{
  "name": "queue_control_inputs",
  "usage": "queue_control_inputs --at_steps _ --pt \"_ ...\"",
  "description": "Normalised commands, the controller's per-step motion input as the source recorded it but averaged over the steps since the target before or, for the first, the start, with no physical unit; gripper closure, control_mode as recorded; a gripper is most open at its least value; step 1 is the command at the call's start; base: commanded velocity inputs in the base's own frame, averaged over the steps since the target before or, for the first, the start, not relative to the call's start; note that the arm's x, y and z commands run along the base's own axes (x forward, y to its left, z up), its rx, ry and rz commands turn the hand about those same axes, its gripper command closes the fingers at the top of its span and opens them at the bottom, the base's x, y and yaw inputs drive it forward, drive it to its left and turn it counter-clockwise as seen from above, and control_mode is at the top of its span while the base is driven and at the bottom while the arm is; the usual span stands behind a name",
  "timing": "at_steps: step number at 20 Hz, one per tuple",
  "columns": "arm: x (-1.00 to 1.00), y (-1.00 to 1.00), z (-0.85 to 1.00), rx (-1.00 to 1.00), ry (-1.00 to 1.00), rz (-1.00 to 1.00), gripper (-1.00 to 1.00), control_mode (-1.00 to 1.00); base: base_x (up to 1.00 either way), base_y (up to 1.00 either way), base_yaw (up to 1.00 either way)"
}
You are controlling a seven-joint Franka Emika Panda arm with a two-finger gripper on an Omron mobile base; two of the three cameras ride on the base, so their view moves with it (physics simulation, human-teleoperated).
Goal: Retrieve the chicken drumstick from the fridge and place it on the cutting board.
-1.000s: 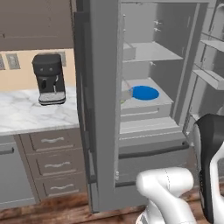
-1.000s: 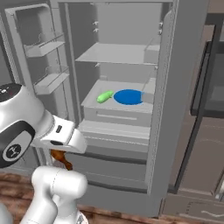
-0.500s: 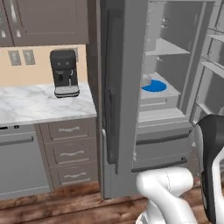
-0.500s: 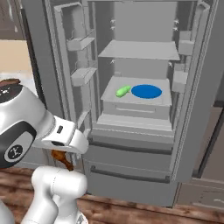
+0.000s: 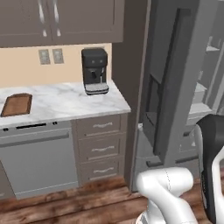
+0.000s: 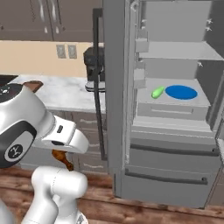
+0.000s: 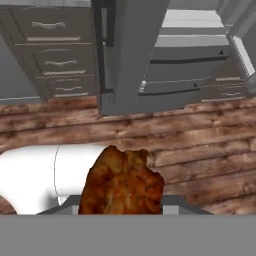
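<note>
Swinging left goes the whole picture against a second ago — that's the base driving, not the kitchen shifting: the fridge interior has slid off to the right and a stretch of marble tabletop (image 5: 65, 103) has come into the left base view.

Far left on that tabletop lies the cutting board (image 5: 16, 104), flat, near the wall, well apart from the black coffee machine (image 5: 95, 71) further right. Bare marble lies between them, so there's open room around the board, and its near edge sits back from the tabletop's front lip.

Down low, the chicken drumstick (image 7: 121, 182) fills the bottom of the hand view, hanging over the wooden floor (image 7: 200, 145); the end effector looks closed on it, though its tips are hidden behind the meat. So the board lies up and left of the load.

Right of all this stands the fridge (image 6: 175, 109), door open, blue plate (image 6: 181, 92) on its shelf.
</note>
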Motion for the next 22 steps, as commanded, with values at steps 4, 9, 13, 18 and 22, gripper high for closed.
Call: queue_control_inputs --at_steps 4,9,13,18,22 --pt "0.0 0.0 0.0 0.0 0.0 0.0 1.0 1.0 -0.22 0.97 -0.1" --pt "0.0 0.0 0.0 0.0 0.0 0.0 1.0 1.0 -0.17 1.0 -0.09" --pt "0.0 0.0 0.0 0.0 0.0 0.0 1.0 1.0 -0.02 1.0 -0.02" --pt "0.0 0.0 0.0 0.0 0.0 0.0 1.0 1.0 0.11 0.98 0.0" --pt "0.0 0.0 0.0 0.0 0.0 0.0 1.0 1.0 0.47 0.78 0.0"
